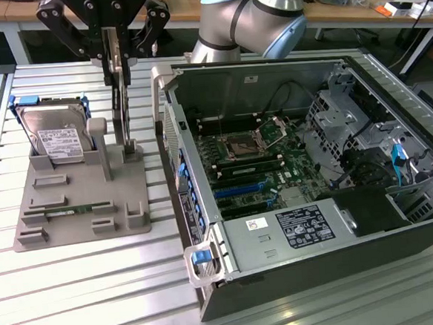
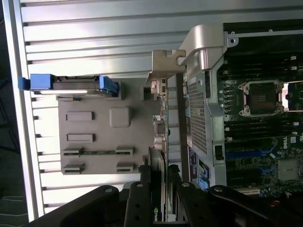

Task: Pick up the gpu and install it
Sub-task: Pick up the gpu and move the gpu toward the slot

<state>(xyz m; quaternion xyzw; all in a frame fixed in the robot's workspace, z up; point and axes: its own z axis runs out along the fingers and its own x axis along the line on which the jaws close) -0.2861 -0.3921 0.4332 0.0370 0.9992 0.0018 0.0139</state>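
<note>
Gripper (image 1: 118, 65) clamped on the upright gpu (image 1: 125, 109), over the grey fixture (image 1: 77, 194).
The slatted metal table (image 1: 77, 291) carries an open computer case (image 1: 321, 270), motherboard exposed, with the fixture just to the exterior view's left of it. A hard drive (image 1: 55, 136) in a blue frame leans at the fixture's far end. The gpu stands on edge at the fixture's case-side edge, fingers pressing both faces; whether its lower edge rests in the slot cannot be told.
</note>
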